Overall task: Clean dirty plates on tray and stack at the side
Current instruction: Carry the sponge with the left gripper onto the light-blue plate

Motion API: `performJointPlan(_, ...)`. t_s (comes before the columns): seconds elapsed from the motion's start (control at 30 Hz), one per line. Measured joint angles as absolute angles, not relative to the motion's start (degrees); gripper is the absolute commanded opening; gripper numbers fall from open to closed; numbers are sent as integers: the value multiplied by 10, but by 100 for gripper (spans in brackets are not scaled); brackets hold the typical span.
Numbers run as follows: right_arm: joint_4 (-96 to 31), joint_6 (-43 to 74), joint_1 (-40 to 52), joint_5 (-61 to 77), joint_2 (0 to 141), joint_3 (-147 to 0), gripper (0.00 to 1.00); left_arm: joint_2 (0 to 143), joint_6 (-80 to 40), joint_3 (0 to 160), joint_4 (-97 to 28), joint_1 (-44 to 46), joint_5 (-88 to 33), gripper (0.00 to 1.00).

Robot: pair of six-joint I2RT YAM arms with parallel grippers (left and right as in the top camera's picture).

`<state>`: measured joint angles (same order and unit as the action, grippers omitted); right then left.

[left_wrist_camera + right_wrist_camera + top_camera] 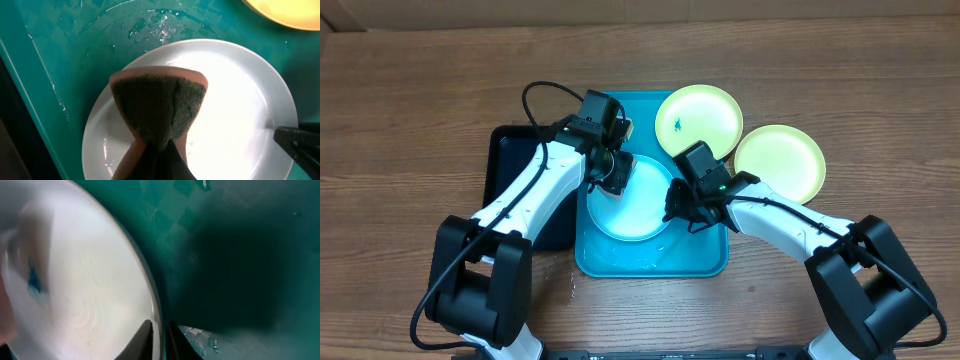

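Pinching a folded sponge [157, 100] tight between its jaws, the left gripper [160, 157] hangs it, dark scouring face up, over the light-blue-rimmed plate [638, 212]. That plate lies flat in the near half of the turquoise tray [705, 258]. The right gripper [159, 341] straddles the plate's right rim with jaws a little apart; whether they bite the lip I cannot tell. A blurred blue smudge [34, 280] shows on the plate's face.

The plate looks light, thin and stiff. With water beaded on the tray it is probably slick, so the raised rim seems the only sensible hold, pinched squarely.

A black tray [505, 150] sits left of the tray. Farther off, 1 yellow-green plate [698, 120] overlaps the tray's far right corner, and a 2nd yellow-green plate [780, 162] rests on the table [420, 100] just beside it.
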<state>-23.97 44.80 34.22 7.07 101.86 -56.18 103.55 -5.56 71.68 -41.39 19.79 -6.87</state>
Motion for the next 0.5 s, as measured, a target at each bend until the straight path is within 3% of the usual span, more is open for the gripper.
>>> performJointPlan(0.07, -238, 448, 342, 70, 1019, -562, 24, 1036, -56, 717, -415, 198, -69, 4)
performJointPlan(0.3, -256, 449, 342, 76, 1019, -562, 5, 1036, -55, 717, -420, 198, -69, 4)
performJointPlan(0.5, -252, 450, 342, 76, 1019, -562, 4, 1036, -55, 717, -420, 198, -69, 4)
